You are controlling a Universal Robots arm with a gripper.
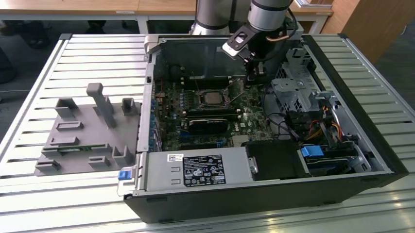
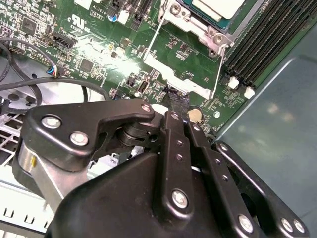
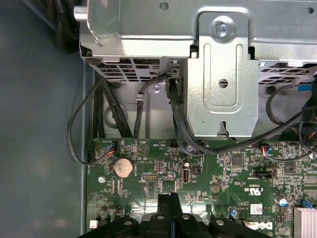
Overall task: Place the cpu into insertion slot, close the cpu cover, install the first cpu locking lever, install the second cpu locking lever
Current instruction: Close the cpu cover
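Low inside the open computer case: gripper tip-down over the motherboard, fingertips pressed together, nothing visibly pinched between.

Seated in the socket: cpu, pale top up. At its edge the cpu cover, looks tilted up open, not certain.

At the socket's near side, 2 thin arms standing up: the cover's sides, joined by its end bar. The end bar sits just beside the tip, contact unclear. Probably on closing the cpu cover, going by that.

To do it well:
- Push with the closed tip on the open cover's end, then swing it over and down onto the cpu.
- Keep clear of the memory slots and small board parts.
- Avoid loading the cover window or chip.

Hard to make out:
- Hooks and lever handle ends hidden behind black finger links.
- Most of cpu cut off at frame edge.
- In the exterior view, socket small and 1 raised wire barely readable.

Drive cage near, not touching.
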